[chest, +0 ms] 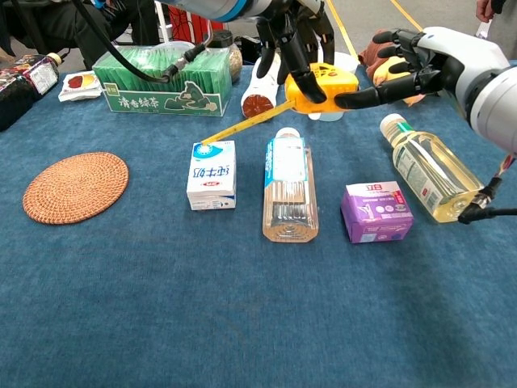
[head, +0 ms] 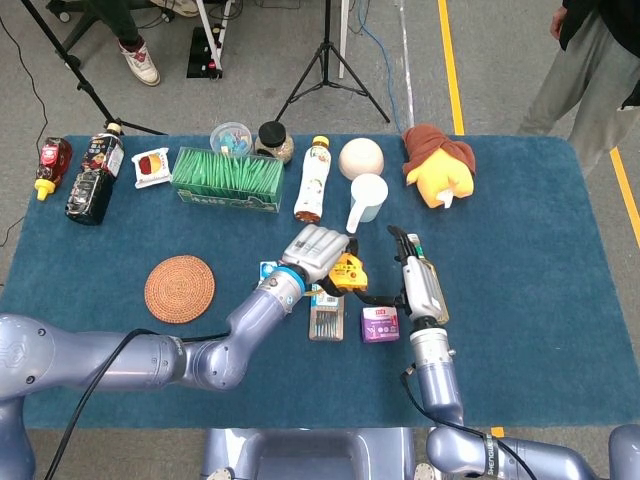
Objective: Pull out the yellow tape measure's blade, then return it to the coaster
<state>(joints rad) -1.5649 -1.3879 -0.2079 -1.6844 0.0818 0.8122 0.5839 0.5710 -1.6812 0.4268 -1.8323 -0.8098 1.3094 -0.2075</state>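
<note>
Above the middle of the table [head: 520, 300], the left hand [head: 312, 252] grips the yellow tape measure [chest: 323, 87] off the cloth, its blade [chest: 242, 125] drawn out and slanting down toward the milk carton [chest: 212, 174]. The right hand [chest: 408, 65] is spread, holding nothing, one fingertip [chest: 343, 100] reaching to the case. Near the left edge lies the coaster [head: 179, 288], well apart from the tape measure.

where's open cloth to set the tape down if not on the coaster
Bare cloth lies along the near edge, in front of the milk carton, clear bottle and purple box, and between the coaster and carton. Crowded: the back row by the green tea box.
</note>
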